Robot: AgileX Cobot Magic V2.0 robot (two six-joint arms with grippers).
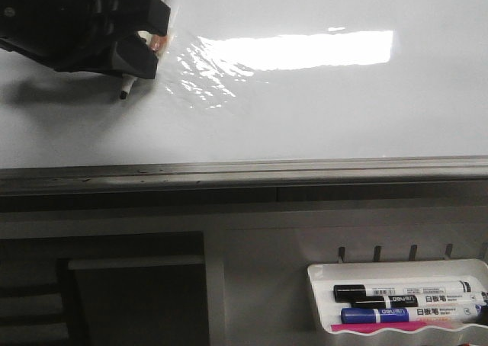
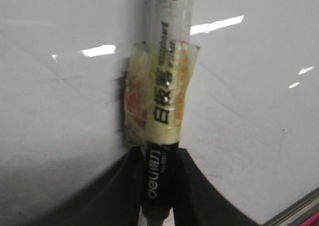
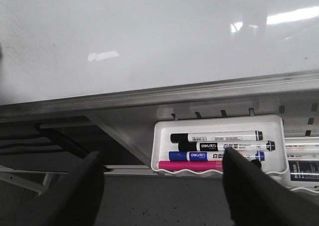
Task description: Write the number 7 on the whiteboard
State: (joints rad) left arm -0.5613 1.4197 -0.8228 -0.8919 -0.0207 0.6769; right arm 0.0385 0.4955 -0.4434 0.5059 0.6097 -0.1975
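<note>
The whiteboard (image 1: 305, 110) is glossy white with a bright glare; no number 7 or dark stroke shows on it. My left gripper (image 1: 152, 35) is at the board's upper left, shut on a white marker with a black cap end (image 1: 126, 91). The marker's dark tip points down-left, at or very near the board surface. In the left wrist view the marker (image 2: 162, 101), wrapped in yellowish tape, sits between the jaws of the left gripper (image 2: 158, 186) against the whiteboard (image 2: 259, 111). My right gripper (image 3: 159, 186) is open and empty, below the whiteboard (image 3: 149, 37).
A grey metal edge (image 1: 244, 171) runs along the board's bottom. A white plastic tray (image 1: 396, 266) at the lower right holds black, blue and pink markers; it also shows in the right wrist view (image 3: 219, 124). Dark shelving lies at the lower left.
</note>
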